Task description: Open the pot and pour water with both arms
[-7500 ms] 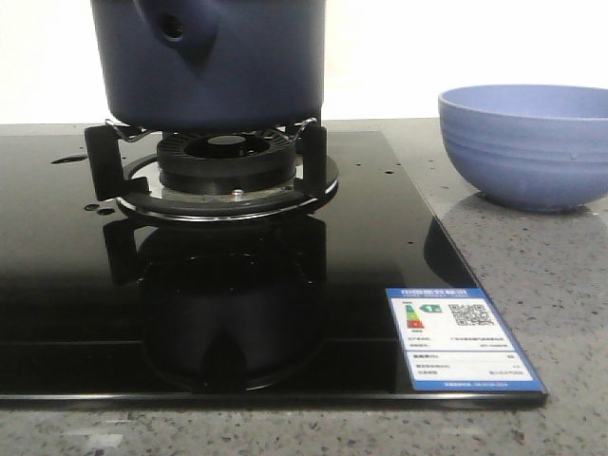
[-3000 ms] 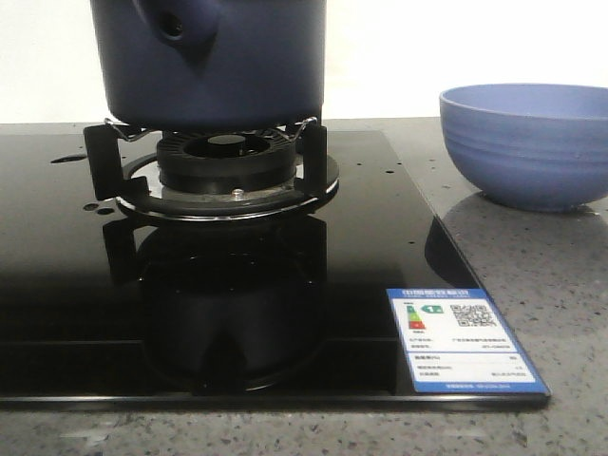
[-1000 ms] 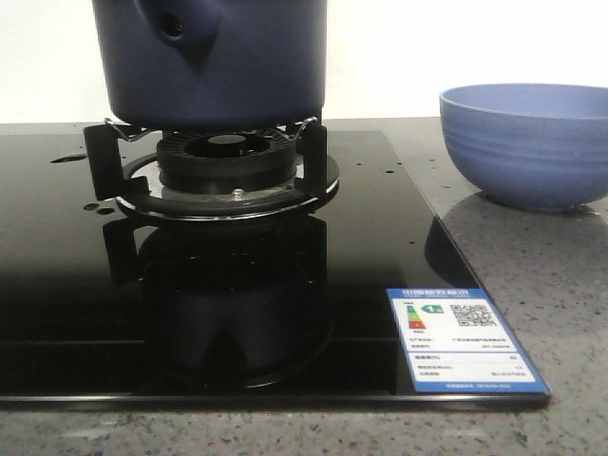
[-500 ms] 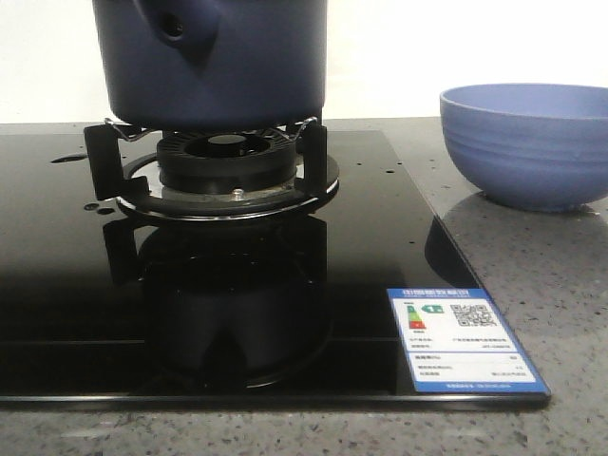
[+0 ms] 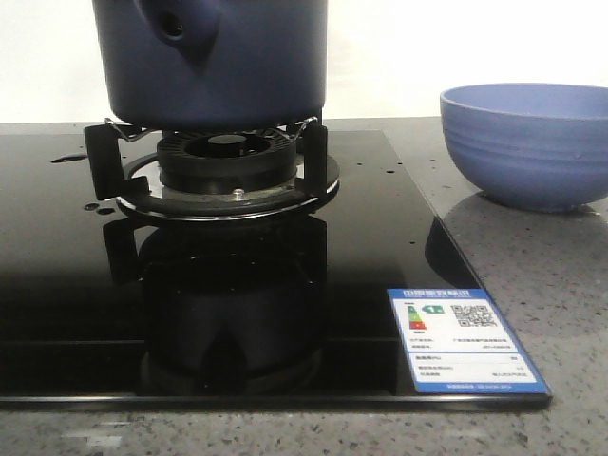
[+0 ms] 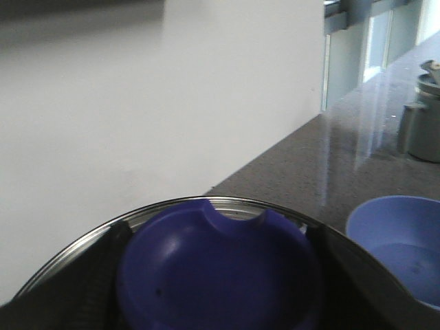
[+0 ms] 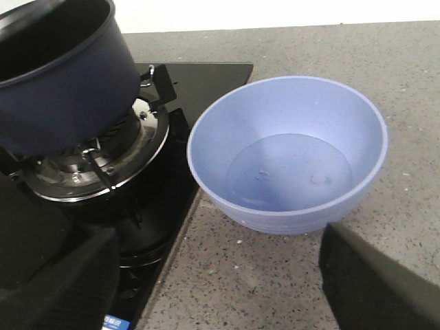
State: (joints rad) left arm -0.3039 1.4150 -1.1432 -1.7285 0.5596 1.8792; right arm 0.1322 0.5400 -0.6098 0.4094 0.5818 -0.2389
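Note:
The dark navy pot (image 5: 218, 66) stands on the gas burner (image 5: 228, 166), its holed handle stub toward the camera. In the right wrist view the pot (image 7: 62, 89) has no lid and its inside is dark. My left gripper (image 6: 214, 240) is shut on the lid's dark blue knob (image 6: 220, 275); the lid's steel rim (image 6: 158, 207) curves behind it. My right gripper (image 7: 216, 247) is open and empty over the counter between the hob and the light blue bowl (image 7: 289, 151). Neither gripper shows in the front view.
The light blue ribbed bowl (image 5: 527, 142) sits on the speckled counter right of the black glass hob (image 5: 361, 247); it also shows in the left wrist view (image 6: 399, 240). An energy label (image 5: 461, 337) sticks to the hob's front corner. A metal canister (image 6: 423, 127) stands far off.
The pot and bowl have not moved. Only the dark reflection in the glass hob shifts slightly.

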